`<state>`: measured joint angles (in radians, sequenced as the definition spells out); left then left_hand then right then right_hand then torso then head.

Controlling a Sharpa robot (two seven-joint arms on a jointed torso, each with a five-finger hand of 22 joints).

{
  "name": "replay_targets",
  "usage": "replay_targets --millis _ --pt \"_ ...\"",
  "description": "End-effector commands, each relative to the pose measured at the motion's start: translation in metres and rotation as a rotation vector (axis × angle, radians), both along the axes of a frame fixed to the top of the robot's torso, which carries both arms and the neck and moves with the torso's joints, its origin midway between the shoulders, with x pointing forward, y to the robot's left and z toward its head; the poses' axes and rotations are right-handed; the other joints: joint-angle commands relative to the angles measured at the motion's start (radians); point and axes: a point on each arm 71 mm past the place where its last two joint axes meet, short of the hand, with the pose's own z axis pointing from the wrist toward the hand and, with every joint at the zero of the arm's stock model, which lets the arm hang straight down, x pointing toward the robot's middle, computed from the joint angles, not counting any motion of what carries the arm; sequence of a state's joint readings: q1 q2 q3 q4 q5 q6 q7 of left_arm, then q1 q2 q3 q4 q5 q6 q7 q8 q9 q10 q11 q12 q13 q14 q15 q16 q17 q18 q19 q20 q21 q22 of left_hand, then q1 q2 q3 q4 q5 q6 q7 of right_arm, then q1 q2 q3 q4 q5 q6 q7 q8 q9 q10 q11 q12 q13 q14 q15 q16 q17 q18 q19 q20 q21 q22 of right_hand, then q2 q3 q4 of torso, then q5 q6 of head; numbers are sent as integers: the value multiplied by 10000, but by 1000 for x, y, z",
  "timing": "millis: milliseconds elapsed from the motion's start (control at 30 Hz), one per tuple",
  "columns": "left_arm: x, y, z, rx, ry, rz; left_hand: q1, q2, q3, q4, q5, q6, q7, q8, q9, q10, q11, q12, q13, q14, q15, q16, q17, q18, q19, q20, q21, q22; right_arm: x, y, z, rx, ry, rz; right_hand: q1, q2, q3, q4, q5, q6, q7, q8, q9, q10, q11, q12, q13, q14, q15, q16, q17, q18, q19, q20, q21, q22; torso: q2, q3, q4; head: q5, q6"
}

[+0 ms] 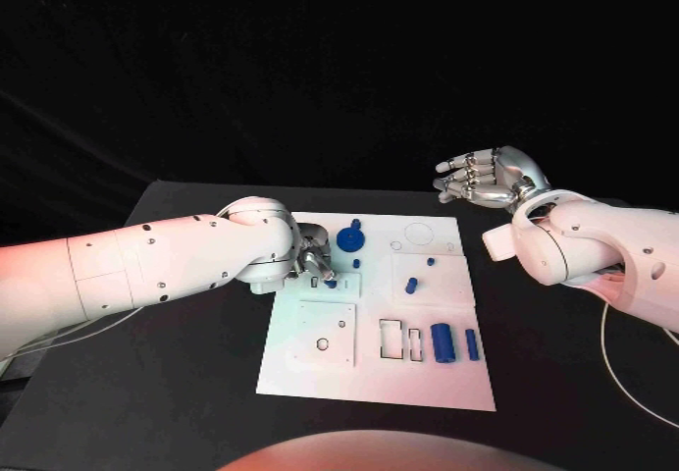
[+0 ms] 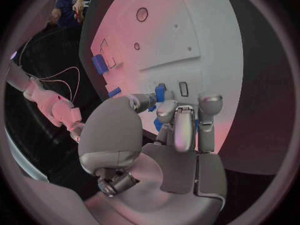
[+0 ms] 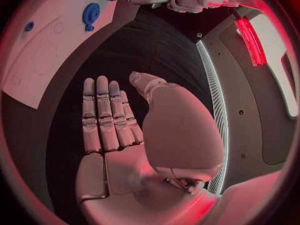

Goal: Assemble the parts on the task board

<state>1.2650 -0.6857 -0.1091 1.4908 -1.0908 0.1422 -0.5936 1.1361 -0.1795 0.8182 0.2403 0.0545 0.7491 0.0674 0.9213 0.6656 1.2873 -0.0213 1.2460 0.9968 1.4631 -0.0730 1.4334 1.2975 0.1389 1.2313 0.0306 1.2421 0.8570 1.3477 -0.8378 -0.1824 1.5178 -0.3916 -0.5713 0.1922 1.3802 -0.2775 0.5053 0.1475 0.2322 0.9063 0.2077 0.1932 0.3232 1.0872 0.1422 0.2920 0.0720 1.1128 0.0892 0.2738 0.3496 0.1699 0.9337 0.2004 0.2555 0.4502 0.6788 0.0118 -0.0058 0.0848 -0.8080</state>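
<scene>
Left hand (image 1: 314, 257) is reaching over the task board (image 1: 380, 383) at about 10 o'clock of its middle, fingers curled down together and pinching a small blue part (image 1: 332, 284) against the board beside a rectangular slot. In the left wrist view, that hand (image 2: 178, 130) is showing blue between its fingertips (image 2: 164, 110); the part (image 2: 160, 92) is touching the white plate (image 2: 187, 30).

Right hand (image 1: 489, 177) is hovering off the board at 1 o'clock, above the black table (image 1: 184, 211), holding nothing. In the right wrist view its fingers (image 3: 103, 115) are lying straight and pressed side by side, thumb apart.

On the board: a blue disc (image 1: 349, 237) at 11 o'clock, a small blue peg (image 1: 412, 286) near centre, two blue cylinders (image 1: 443, 342) at 4 o'clock.
</scene>
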Motion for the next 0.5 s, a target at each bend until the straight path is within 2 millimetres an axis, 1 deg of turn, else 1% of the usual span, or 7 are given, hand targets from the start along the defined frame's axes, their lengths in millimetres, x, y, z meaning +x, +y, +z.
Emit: replay_targets --millis 33,500 --pt "-2 -1 -2 162 170 -181 -127 14 1933 -1888 41 140 -111 41 56 65 18 38 -2 419 -65 55 -11 -71 89 -14 49 24 -1 2 0 26 -18 214 -87 8 17 -53 -54 6 41 -38 -12 29 0 -42 -11 0 51 -59 -13 109 -1 51 -32 -11 -9 5 -6 13 -16" --pt "-3 0 -3 331 349 -318 -244 -8 2032 -1966 100 168 -125 72 99 104 4 73 44 420 -77 54 -12 -81 111 -21 87 82 -1 2 -1 26 9 228 -101 12 25 -65 -54 7 42 -43 -14 29 2 -46 -24 1 54 -75 -17 110 0 55 -47 -28 -1 6 -2 5 -10"
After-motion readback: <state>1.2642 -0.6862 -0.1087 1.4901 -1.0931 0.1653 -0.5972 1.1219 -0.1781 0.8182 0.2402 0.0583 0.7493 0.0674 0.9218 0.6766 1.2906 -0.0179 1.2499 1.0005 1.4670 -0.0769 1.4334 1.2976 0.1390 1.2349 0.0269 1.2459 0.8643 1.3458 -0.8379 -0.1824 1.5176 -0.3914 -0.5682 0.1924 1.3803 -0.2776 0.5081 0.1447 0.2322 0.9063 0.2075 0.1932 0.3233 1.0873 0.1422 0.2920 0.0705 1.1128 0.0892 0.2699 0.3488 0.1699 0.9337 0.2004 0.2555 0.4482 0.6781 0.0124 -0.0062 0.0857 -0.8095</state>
